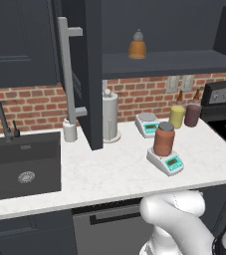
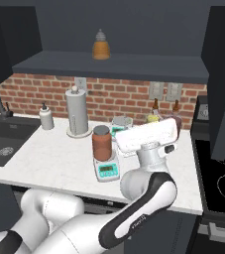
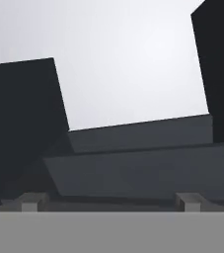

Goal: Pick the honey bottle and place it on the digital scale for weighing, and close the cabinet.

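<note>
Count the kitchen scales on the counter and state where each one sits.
2. The digital scale sits near the counter's front edge with the honey bottle standing on its plate. A second scale sits further back, near the brick wall, right of the paper towel roll.

The cabinet (image 1: 92,74) stood open, its left door swung out over the counter (image 1: 114,172) edge-on, bar handle (image 1: 67,74) facing the sink (image 1: 22,167). My way past that door ran over bare counter in front. Behind it a paper towel roll (image 1: 110,117) crowded the wall. The honey bottle (image 1: 164,139) on the digital scale (image 1: 166,161) blocked the middle, with a second scale (image 1: 147,124) and two jars (image 1: 184,115) close behind. An orange bottle (image 1: 137,46) stood on the open shelf (image 1: 169,63).
</note>
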